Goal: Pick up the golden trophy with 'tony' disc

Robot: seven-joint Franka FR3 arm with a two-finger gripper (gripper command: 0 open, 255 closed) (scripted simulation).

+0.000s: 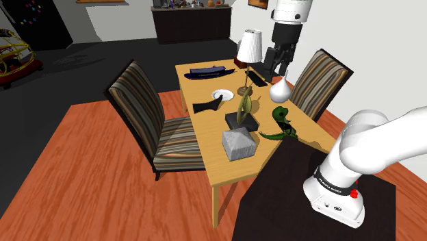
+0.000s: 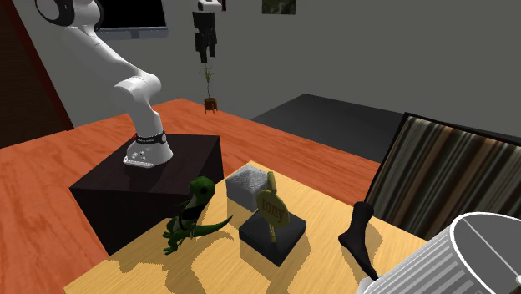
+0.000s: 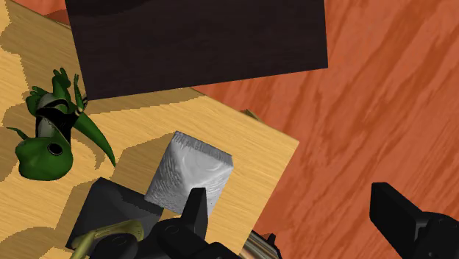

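The wooden worktop (image 1: 212,157) carries everything. High above its near end hangs the end effector (image 3: 288,193), fingers spread wide with nothing between them.

The trophy (image 2: 271,209) stands near the middle of the worktop, closer to the robot's stand (image 2: 146,188). It is upright on a dark square base (image 2: 275,238). It looks rigid throughout. The base probably holds most of the weight, so it should stay bottom-heavy and hang straight when lifted. That base looks too broad to span comfortably. The golden upright above it is the slimmer target, and a grip low on it, below the disc (image 2: 272,206), would keep the load from swinging. The gilt finish may be slick, so a firm squeeze across its narrow sides seems wise.

A grey block (image 2: 246,185) sits just beside the base, and a green dinosaur (image 2: 192,213) is near. Fingers coming down on that side have little room.

In the wrist view the trophy is cut off at the edge and partly behind one finger, leaving a corner of the base and a curl of gold. How thick the upright is, and whether it is fixed to the base, cannot be told. The disc's lettering is small but readable in the second exterior view.
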